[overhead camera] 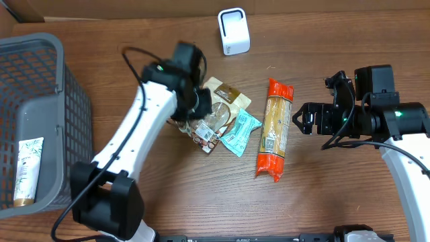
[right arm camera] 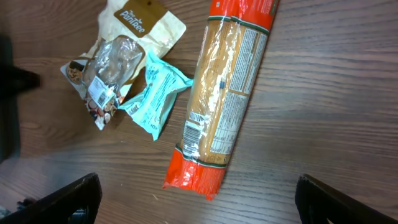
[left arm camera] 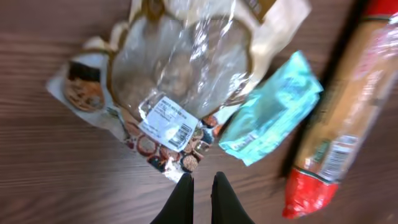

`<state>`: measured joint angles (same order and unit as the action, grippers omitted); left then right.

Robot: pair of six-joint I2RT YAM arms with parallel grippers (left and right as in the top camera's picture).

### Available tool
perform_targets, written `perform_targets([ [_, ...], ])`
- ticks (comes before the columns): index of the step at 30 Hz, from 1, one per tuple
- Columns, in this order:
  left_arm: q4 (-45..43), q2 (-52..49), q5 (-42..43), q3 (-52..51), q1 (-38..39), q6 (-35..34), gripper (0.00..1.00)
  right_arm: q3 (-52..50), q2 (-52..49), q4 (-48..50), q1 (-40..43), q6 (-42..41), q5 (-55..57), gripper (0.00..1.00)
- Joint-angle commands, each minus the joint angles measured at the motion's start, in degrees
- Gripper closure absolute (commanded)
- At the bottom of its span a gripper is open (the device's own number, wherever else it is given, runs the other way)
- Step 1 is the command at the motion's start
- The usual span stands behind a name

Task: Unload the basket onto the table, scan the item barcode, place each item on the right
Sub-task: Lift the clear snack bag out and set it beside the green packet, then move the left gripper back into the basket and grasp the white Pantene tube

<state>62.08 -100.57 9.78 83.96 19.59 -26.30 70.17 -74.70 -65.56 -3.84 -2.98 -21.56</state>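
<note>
Overhead, grey basket (overhead camera: 33, 39) holding white tube (overhead camera: 27, 171)

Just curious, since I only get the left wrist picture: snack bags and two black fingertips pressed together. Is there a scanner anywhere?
Observer: Yes, a small white scanner stands at the far side of the table.
Operator: What about the other arm?
Observer: The right gripper hangs open beside the long orange pasta packet, holding nothing.
Operator: Anything else around?
Observer: A grey basket sits at the left end, with a tube lying in it.
</note>
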Motion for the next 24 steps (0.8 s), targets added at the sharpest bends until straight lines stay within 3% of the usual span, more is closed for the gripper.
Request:
perform_targets([
  [1, -2.4, 0.5, -0.7, -5.3, 1.1, -5.0, 0.96, 1.0, 0.0, 0.3, -0.1, 0.0, 0.1, 0.00],
  [7, -1.2, 1.0, -0.5, -1.9, 1.0, -2.7, 0.87, 1.0, 0.0, 0.5, -0.1, 0.0, 0.1, 0.00],
  [13, 10.3, 1.7, -5.7, 16.1, 0.5, 2.0, 0.77, 1.0, 0.0, 0.2, -0.1, 0.0, 0.1, 0.00],
  [14, 16.6, 2.0, -9.9, 24.1, -0.7, 1.9, 0.56, 1.0, 0.0, 0.0, -0.1, 0.0, 0.1, 0.00],
  [15, 19.3, 2.1, -10.7, 27.6, -1.7, 1.9, 0.44, 1.0, 0.0, -0.2, -0.1, 0.0, 0.1, 0.00],
  [16, 22.2, 2.1, -11.2, 31.5, -3.2, 1.9, 0.38, 1.0, 0.0, -0.3, -0.1, 0.0, 0.1, 0.00],
  [21, 34.7, 2.4, -11.5, 47.3, -14.0, 4.3, 0.38, 1.0, 0.0, -0.6, -0.1, 0.0, 0.1, 0.00],
  [24, 34.7, 5.7, -10.2, 48.5, -21.0, 7.0, 0.37, 1.0, 0.0, -0.5, -0.1, 0.0, 0.1, 0.00],
])
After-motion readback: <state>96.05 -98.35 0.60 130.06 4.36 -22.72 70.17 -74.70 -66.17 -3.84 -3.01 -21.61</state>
